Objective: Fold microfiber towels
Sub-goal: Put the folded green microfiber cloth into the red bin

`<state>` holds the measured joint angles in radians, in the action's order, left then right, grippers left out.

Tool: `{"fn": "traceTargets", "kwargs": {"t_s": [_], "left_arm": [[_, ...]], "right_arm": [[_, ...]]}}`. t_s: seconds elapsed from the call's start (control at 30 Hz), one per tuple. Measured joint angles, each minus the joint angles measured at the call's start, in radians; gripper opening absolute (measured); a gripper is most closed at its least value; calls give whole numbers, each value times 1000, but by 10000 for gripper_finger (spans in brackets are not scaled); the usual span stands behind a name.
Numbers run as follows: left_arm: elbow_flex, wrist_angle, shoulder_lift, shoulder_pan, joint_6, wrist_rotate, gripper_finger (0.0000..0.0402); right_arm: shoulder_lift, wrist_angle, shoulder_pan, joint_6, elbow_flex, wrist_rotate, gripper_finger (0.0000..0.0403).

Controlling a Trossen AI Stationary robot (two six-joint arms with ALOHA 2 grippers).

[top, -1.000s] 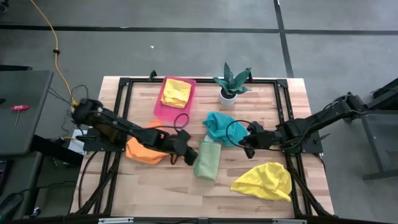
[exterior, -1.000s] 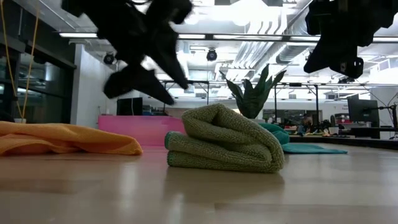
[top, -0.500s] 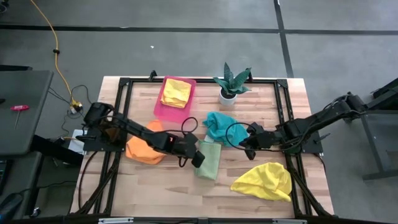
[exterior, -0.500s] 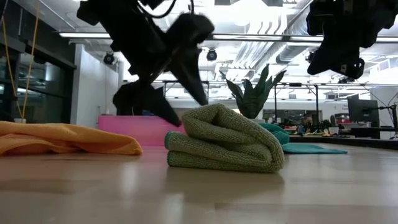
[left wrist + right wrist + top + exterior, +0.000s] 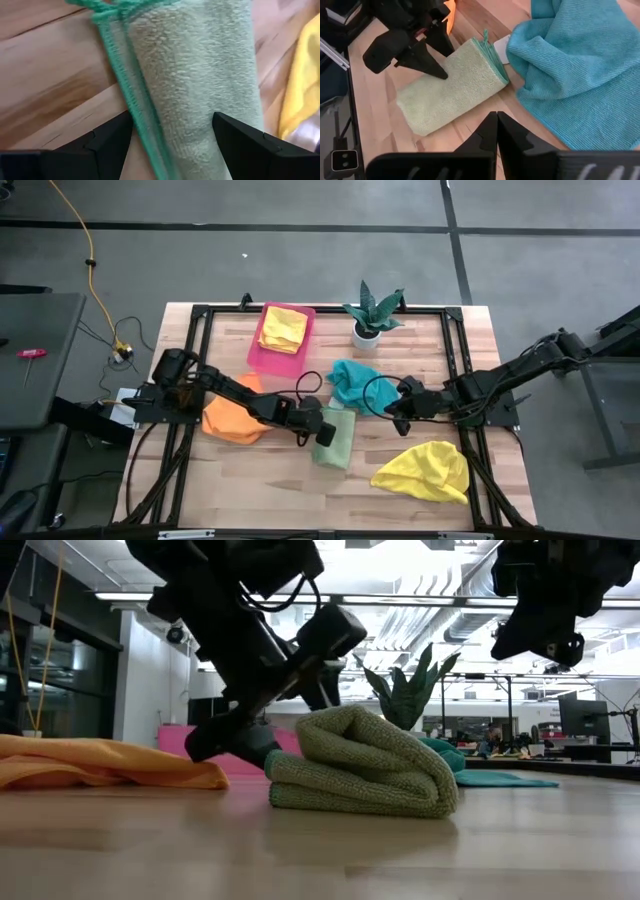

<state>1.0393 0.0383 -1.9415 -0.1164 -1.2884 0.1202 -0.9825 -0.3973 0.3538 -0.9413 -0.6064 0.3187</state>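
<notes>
The left gripper (image 5: 322, 427) has moved toward three o'clock, opened wider, and now straddles the light green towel (image 5: 337, 438).

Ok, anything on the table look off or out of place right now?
Nothing damaged or spilled. The light green towel lies folded, with the open left tool straddling its edge. The teal towel, orange towel and the yellow towel near the front are crumpled, not yet folded. Another yellow towel sits in the pink tray.

No text, label, brand, number or sign can be read on anything in these views.
</notes>
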Motion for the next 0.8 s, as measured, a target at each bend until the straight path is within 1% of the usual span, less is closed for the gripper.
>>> {"fn": "traceTargets", "kwargs": {"t_s": [0.07, 0.2, 0.3, 0.33, 0.4, 0.47, 0.57, 0.6, 0.63, 0.73, 0.8], "left_arm": [[-2, -31, -2, -2, 1, 4, 269], [-2, -75, -6, 0, 0, -29, 267], [-2, -68, -7, 0, 6, -34, 245], [-2, -67, -7, 0, 10, -35, 232], [-3, -68, -8, 0, 29, -39, 192], [-5, -76, -11, 0, 54, -62, 139], [-6, -116, -14, -4, 132, -110, 44], [-6, -137, -14, -5, 156, -119, 24], [-5, -154, -13, -5, 172, -130, 16], [-6, -154, 12, 3, 221, -143, 20], [-12, -146, 46, 13, 259, -152, 12]], "right_arm": [[0, -1, 0, 0, 0, 5, 0], [0, -1, 0, 0, 0, 22, 0], [0, -1, 0, 0, 0, 23, 0], [0, -1, 0, 0, 0, 23, 0], [0, -1, 0, 0, 0, 23, 0], [0, -1, 0, -1, 0, 23, 0], [0, -1, 0, -2, 0, 24, 0], [0, -1, 0, -2, 0, 25, 0], [0, -1, 0, -2, 0, 28, 0], [0, -1, 0, -4, 0, 42, 0], [0, -1, 0, -4, 0, 47, 0]]}}
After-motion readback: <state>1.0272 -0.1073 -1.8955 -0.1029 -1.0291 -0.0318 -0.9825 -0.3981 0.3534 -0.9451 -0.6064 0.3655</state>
